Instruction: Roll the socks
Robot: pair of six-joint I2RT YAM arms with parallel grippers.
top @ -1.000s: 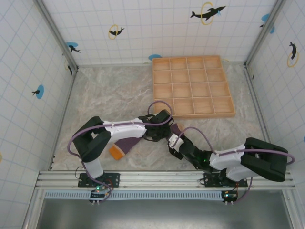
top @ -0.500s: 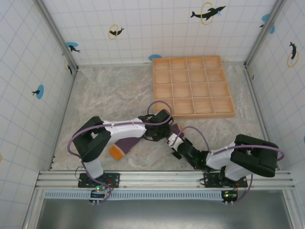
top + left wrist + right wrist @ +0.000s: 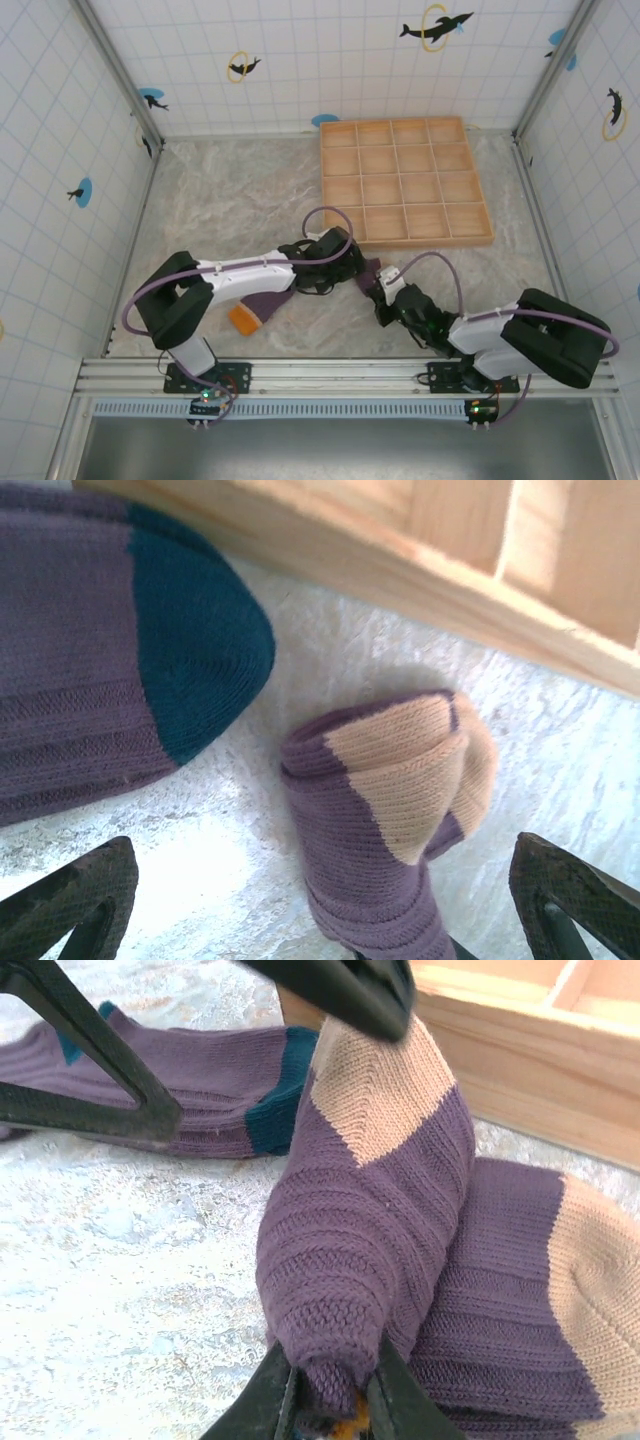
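Left gripper (image 3: 318,905): spread wide, sock (image 3: 380,780) between my fingers.
Right gripper (image 3: 330,1405): clamped on sock's near end.
Sock axis: straight away from my right fingers.

Wooden tray (image 3: 420,241) blocks passage just behind socks (image 3: 380,810).

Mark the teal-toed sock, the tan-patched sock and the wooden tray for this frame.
teal-toed sock (image 3: 195,665), left wrist view, on its teal toe cap.
tan-patched sock (image 3: 400,770), left wrist view, on its tan patch.
wooden tray (image 3: 380,555), left wrist view, on its outer wall.
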